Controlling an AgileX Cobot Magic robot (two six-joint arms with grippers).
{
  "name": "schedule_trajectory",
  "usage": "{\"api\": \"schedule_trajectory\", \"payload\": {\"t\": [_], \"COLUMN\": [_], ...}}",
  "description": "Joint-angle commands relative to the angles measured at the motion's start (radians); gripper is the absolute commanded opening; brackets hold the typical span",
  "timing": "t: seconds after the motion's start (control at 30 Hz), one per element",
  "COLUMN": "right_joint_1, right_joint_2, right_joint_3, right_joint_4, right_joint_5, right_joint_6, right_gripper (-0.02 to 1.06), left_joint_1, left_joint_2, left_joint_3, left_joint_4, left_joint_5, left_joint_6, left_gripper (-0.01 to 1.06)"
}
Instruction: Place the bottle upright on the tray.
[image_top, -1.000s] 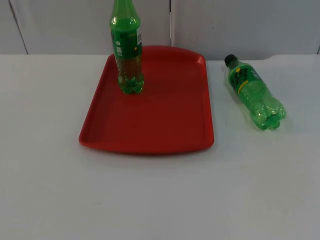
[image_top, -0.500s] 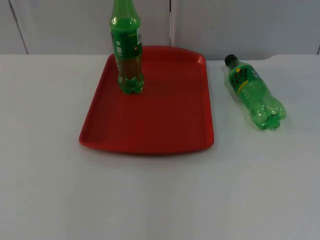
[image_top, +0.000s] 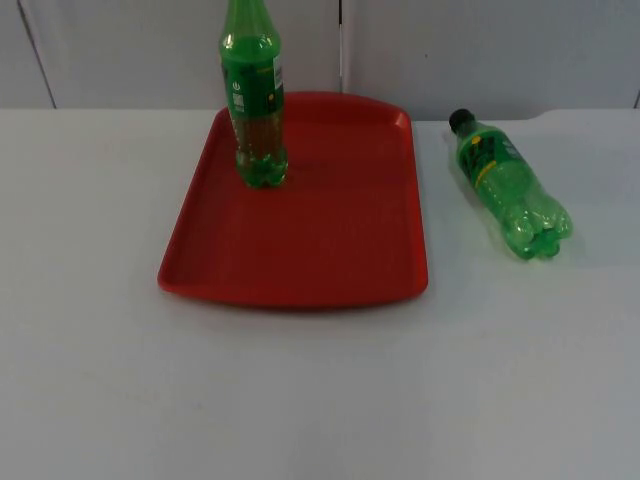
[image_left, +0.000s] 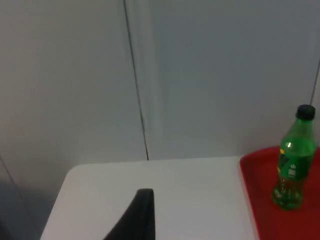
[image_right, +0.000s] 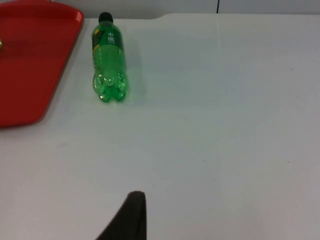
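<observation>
Lying green bottle (image_top: 512, 188) could be rolled off-line when gripped; standing bottle (image_top: 254, 98) on red tray (image_top: 300, 260) could be toppled. Left gripper (image_left: 142, 215), right gripper (image_right: 131, 215): opening cannot be told.

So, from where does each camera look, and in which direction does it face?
Top view: fixed above the table's near side, facing down and forward at the red tray, the standing bottle and the lying bottle.
Left wrist view: on the left arm, facing the grey partition wall; one black fingertip shows.
Right wrist view: on the right arm, facing the lying bottle; one black fingertip shows.
All three share the tray.
</observation>
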Motion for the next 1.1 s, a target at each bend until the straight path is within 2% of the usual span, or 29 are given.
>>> {"api": "schedule_trajectory", "payload": {"t": [0.0, 0.2, 0.4, 0.6, 0.73, 0.93, 1.07], "right_joint_1": [-0.006, -0.006, -0.006, -0.006, -0.006, -0.006, -0.006], "right_joint_2": [-0.002, -0.002, -0.002, -0.002, -0.002, -0.002, -0.002], "right_joint_3": [0.002, 0.002, 0.002, 0.002, 0.002, 0.002, 0.002], "right_joint_4": [0.001, 0.001, 0.001, 0.001, 0.001, 0.001, 0.001], "right_joint_5": [-0.005, -0.005, -0.005, -0.005, -0.005, -0.005, -0.005], "right_joint_6": [-0.005, -0.005, -0.005, -0.005, -0.005, -0.005, -0.005], "right_gripper": [1.05, 1.05, 1.05, 1.05, 1.05, 1.05, 1.05], "left_joint_1": [0.001, 0.001, 0.001, 0.001, 0.001, 0.001, 0.001], "left_joint_2": [-0.03, -0.153, -0.267, -0.335, -0.428, -0.478, -0.478], "left_joint_3": [0.016, 0.086, 0.086, 0.093, 0.146, 0.202, 0.248], "left_joint_4": [-0.027, -0.029, -0.039, -0.039, -0.039, -0.039, -0.032], "left_joint_5": [0.026, 0.095, 0.23, 0.317, 0.389, 0.392, 0.422], "left_joint_6": [0.017, 0.017, 0.017, 0.013, 0.001, -0.021, -0.019], "left_gripper": [1.05, 1.05, 1.05, 1.05, 1.05, 1.05, 1.05]}}
